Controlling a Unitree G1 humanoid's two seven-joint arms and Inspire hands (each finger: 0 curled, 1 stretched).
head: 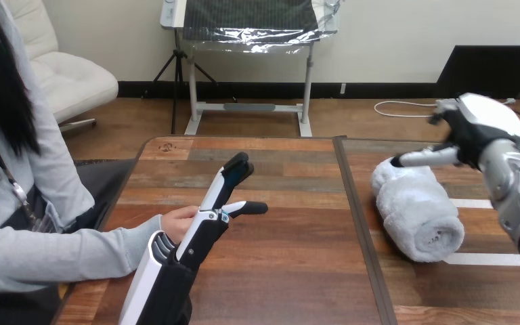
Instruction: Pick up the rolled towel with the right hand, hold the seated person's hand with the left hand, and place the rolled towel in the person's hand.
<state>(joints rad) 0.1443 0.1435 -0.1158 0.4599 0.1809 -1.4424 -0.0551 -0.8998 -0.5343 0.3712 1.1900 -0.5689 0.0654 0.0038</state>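
A white rolled towel (416,211) lies on the table's right half, its open end facing the front. My right hand (470,132) hovers just above the towel's far end, fingers straight and pointing left, holding nothing. My left hand (213,217) reaches up the left half of the table with straight fingers and the thumb sticking out to the right. The person's hand (176,222) is raised over the table at the left, right beside and partly behind my left hand. I cannot tell whether the two touch.
The wooden table (284,271) is made of two tops with a dark seam (355,223) running front to back between my hands. White tape strips (477,258) mark the right top near the towel. The person sits at the left edge.
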